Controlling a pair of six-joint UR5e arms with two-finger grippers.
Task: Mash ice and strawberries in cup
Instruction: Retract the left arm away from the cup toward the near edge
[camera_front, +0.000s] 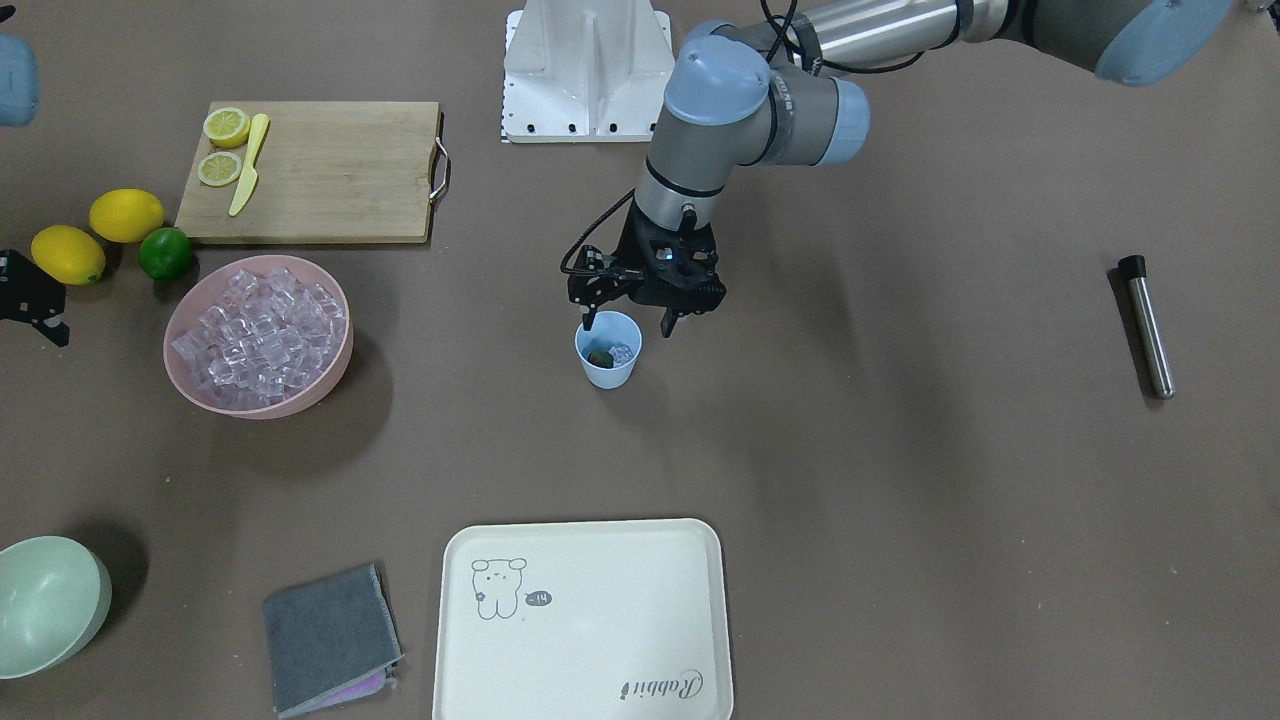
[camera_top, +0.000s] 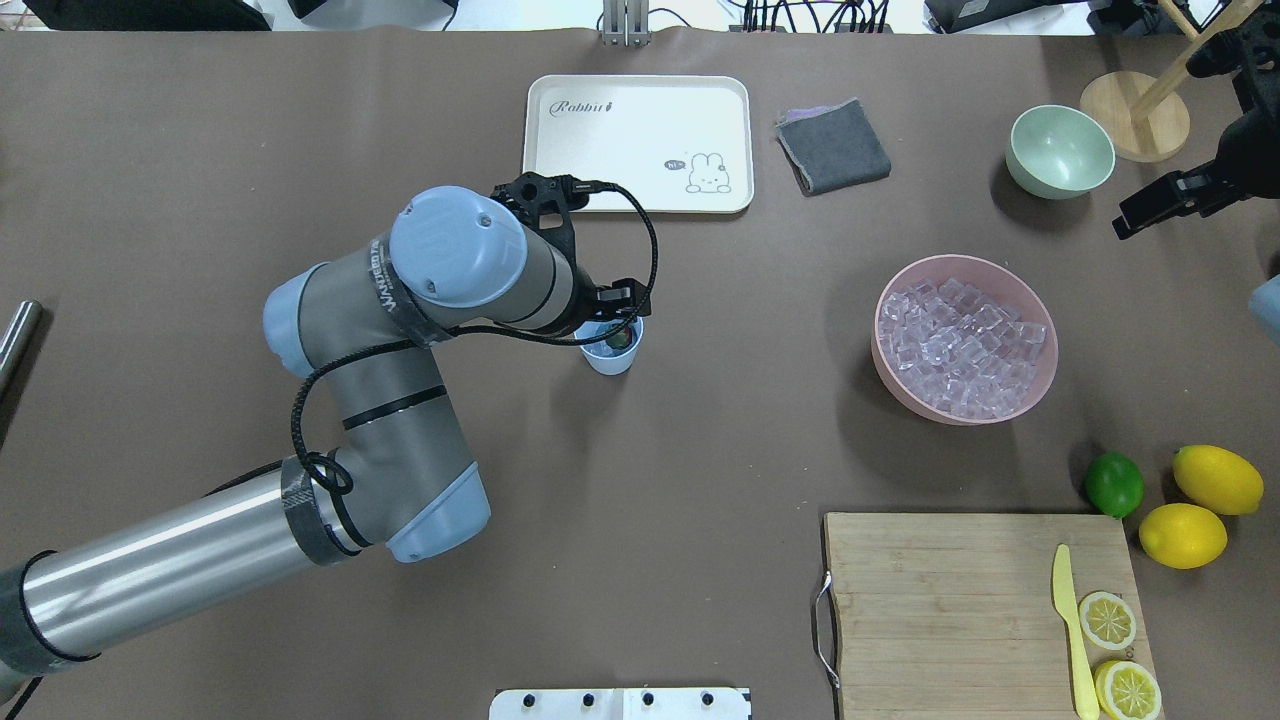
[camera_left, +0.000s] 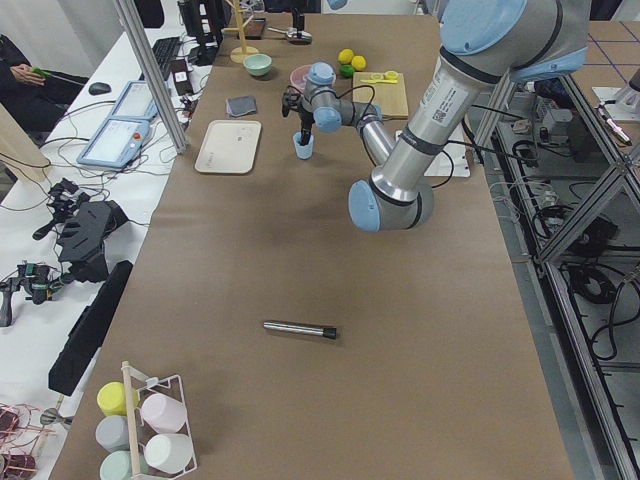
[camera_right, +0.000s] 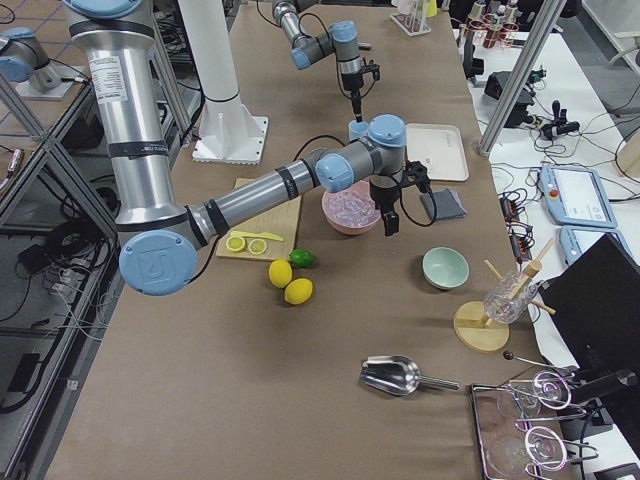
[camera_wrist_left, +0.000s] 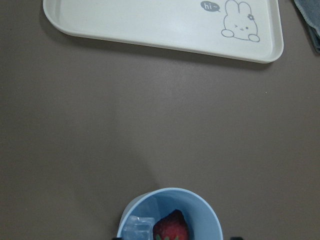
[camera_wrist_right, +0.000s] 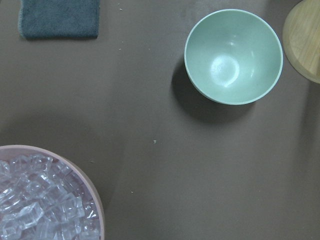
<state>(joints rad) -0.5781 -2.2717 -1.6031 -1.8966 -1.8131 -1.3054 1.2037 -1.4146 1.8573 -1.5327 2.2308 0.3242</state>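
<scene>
At the far left of the overhead view, a metal rod (camera_top: 18, 335) with a black end lies on the table (camera_top: 200, 150), well apart from everything else. Next comes the left arm (camera_top: 400, 400), bent over the middle of the table. The left gripper (camera_front: 628, 327) points down at a slant with its jaws spread and nothing held between them.

The cup (camera_front: 608, 372) stands upright on the table directly beneath it. In the front-facing view one fingertip (camera_front: 588, 322) hangs at the cup's rim on the side toward the pink bowl (camera_top: 880, 345). The other hangs outside the cup on the opposite side, clear of its wall. The cup therefore sits under the gap, nearer the first finger. Whether that fingertip touches the rim I cannot tell.

The left wrist view shows the cup's mouth at its bottom edge. The strawberry (camera_wrist_left: 171, 227) is inside, with a cube of ice (camera_wrist_left: 136, 227) just beside it, both below the rim.

Beyond the cup lies a white tray (camera_top: 620, 140), with a grey cloth (camera_top: 833, 147) to its right. Further right, the pink bowl is heaped with more ice. The right gripper (camera_right: 388, 218) hovers above the table between the pink bowl and a pale green bowl (camera_top: 1060, 150), well apart from the cup. Its jaws are spread.
</scene>
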